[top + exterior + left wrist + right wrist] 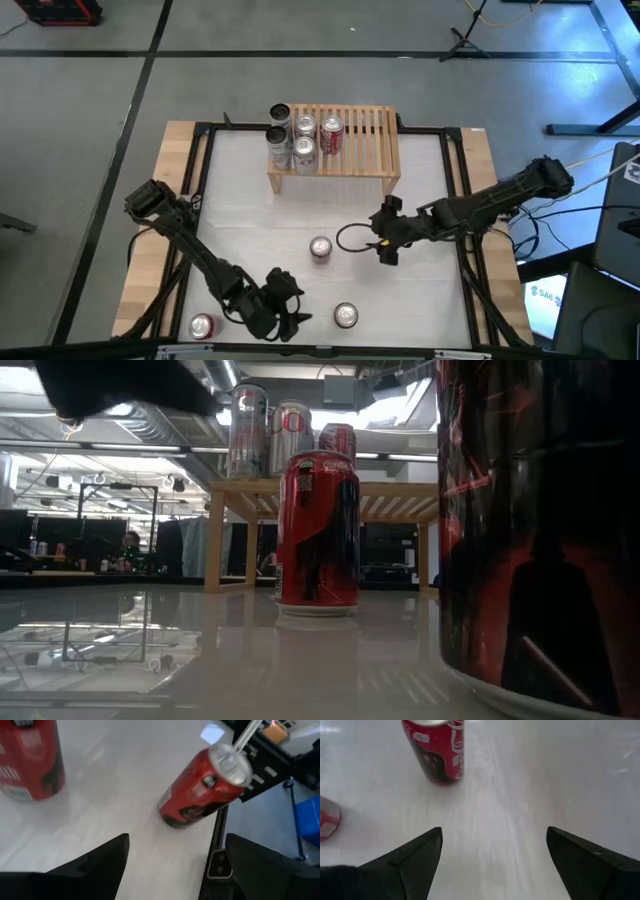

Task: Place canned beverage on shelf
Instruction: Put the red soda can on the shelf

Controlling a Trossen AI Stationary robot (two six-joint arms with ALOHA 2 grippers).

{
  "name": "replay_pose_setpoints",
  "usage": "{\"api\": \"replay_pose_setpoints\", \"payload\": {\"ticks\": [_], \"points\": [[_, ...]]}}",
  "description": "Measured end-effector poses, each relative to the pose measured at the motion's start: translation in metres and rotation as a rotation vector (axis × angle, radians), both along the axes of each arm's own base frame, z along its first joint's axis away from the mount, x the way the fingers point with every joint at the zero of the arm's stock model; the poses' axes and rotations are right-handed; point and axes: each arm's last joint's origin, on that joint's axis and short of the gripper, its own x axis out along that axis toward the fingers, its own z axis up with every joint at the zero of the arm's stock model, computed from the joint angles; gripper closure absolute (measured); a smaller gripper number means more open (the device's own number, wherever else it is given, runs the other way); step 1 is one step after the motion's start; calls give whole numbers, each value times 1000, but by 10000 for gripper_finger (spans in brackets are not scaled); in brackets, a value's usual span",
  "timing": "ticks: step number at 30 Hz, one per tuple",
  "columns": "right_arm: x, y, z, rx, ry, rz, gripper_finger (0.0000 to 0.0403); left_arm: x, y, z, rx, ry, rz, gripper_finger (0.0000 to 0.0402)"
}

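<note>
I log the shelf [345, 150] at the table's [430, 300] far edge, carrying five cans [304, 140] on its left part. Three red cans stand on the table: middle [320, 248], near centre [345, 315], near left [201, 326]. Label script is too blurred for me to read. Left gripper [290, 322] sits between the two near cans, fingers spread, holding nothing. Right gripper [383, 243] is right of the middle can, fingers wide, empty.
</note>
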Motion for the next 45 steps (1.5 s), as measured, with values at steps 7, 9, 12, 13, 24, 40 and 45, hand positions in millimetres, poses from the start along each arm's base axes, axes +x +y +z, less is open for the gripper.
{"api": "replay_pose_setpoints", "payload": {"ticks": [7,9,12,13,24,40,45], "points": [[9,2,-26,3,-30,-47,56,6,18,-20,-22,20,-47,79],[17,3,-34,-12,-33,-62,56,7,24,-25,-1,36,-46,79],[29,1,-48,-30,-31,-106,56,11,37,-32,32,53,-24,79],[35,-1,-54,-31,-34,-128,56,13,43,-35,47,62,-11,79],[75,-15,-83,62,-170,-216,56,11,75,-60,94,137,62,79],[99,-7,-82,89,-192,-187,56,19,113,-68,101,248,132,79],[99,-6,-82,135,-176,-151,56,11,113,-68,117,321,110,79]]}}
